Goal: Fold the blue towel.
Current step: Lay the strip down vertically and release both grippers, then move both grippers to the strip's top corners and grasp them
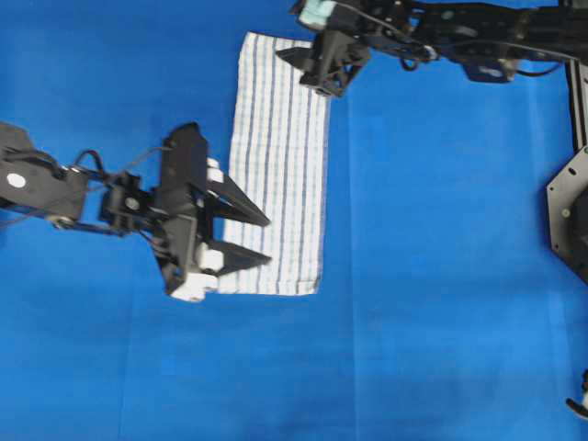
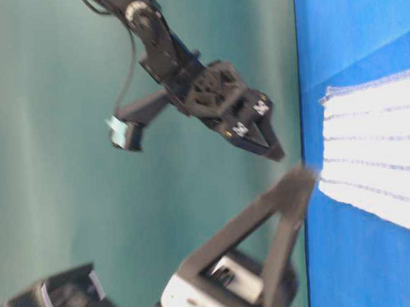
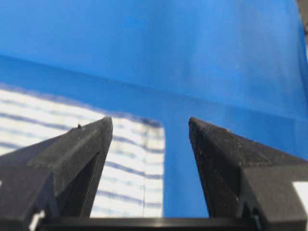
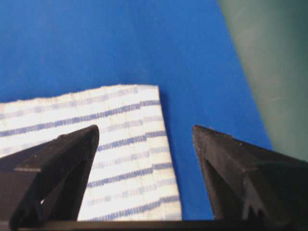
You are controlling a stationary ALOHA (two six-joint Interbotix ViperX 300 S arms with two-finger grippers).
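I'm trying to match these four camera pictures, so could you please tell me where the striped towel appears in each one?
Overhead exterior: the blue towel lies flat at upper centre, long side running top to bottom.
Table-level exterior: at the right edge, mid-height.
Left wrist: lower left, behind the left gripper, corner between the fingers.
Right wrist: centre-left, behind the right gripper.
Shared landmark: the blue table covering under the towel.

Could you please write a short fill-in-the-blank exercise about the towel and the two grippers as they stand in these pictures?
1. The striped towel lies ____ on the blue table covering.
2. The left gripper, above the towel's near end, has its jaws ____.
3. The right gripper, at the towel's far end, grips ____.
4. In both wrist views, a ____ of the towel shows between the fingers.

Missing words: flat; open; nothing; corner
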